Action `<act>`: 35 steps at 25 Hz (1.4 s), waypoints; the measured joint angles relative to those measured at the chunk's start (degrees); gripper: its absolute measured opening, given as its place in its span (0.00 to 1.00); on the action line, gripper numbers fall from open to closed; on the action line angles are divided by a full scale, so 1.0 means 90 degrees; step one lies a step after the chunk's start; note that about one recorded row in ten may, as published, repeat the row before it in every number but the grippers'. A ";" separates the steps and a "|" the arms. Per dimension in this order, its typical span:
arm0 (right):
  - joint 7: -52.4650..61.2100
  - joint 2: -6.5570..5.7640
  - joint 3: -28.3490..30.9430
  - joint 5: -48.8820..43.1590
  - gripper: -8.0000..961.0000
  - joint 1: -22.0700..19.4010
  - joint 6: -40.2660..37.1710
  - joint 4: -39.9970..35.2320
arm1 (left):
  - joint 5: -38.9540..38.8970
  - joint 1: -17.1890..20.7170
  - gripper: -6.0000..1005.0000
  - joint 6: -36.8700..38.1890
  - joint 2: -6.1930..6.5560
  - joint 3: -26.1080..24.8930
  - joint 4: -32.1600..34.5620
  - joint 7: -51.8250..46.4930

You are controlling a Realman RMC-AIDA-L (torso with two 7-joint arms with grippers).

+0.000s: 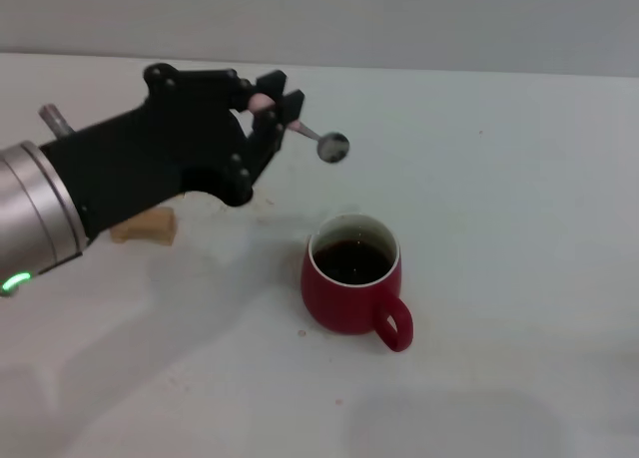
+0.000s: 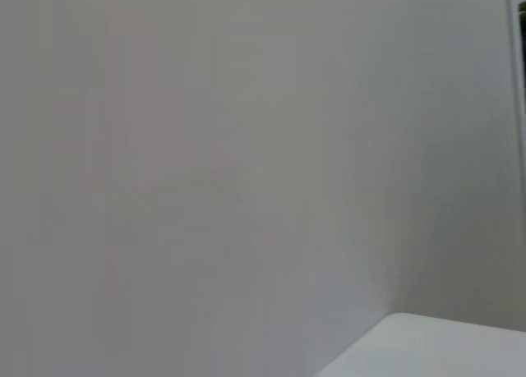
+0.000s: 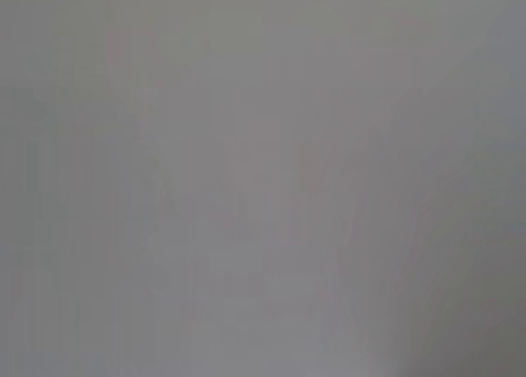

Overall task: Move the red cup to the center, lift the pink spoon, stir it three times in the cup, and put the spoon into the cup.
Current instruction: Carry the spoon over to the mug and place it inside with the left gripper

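Red cup [image 1: 351, 286] sits a little below the middle of the head view, upright on the pale surface [image 1: 519, 229], its handle turned toward the lower right. Its white inside holds a dark liquid. Pink spoon [image 1: 318, 139] hangs in the air above and just left of the cup, well clear of the rim, its grey bowl pointing right and its pale pink handle pinched at the far end. Holding it is the left end effector [image 1: 272, 104], a black hand reaching in from the left edge of the frame, its fingers closed on the handle. A tan wooden block [image 1: 148, 227] lies on the surface under that arm, at the left. The right end effector is out of sight; both wrist views show only blank pale surface.

Judging by this, the cup looks already placed and the spoon lifted. Stirring three times and leaving the spoon in the cup appear to remain.
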 joint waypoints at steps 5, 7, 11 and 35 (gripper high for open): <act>0.0000 0.0000 -0.0015 0.0094 0.01 -0.0001 -0.0014 -0.0001 | -0.0003 -0.0024 0.15 -0.0128 -0.0088 0.0190 -0.0003 -0.0014; 0.0000 0.0000 -0.0016 0.0095 0.01 0.0005 -0.0015 -0.0001 | -0.0004 -0.0021 0.15 -0.0191 -0.0137 0.0250 -0.0004 -0.0001; 0.0000 -0.0002 -0.0015 0.0098 0.01 0.0013 -0.0017 -0.0001 | -0.0006 -0.0026 0.15 -0.0365 -0.0219 0.0376 -0.0003 0.0014; 0.0000 -0.0002 -0.0055 0.0092 0.01 -0.0022 -0.0074 -0.0001 | -0.0006 -0.0070 0.15 -0.0604 -0.0684 0.0486 0.0796 -0.0001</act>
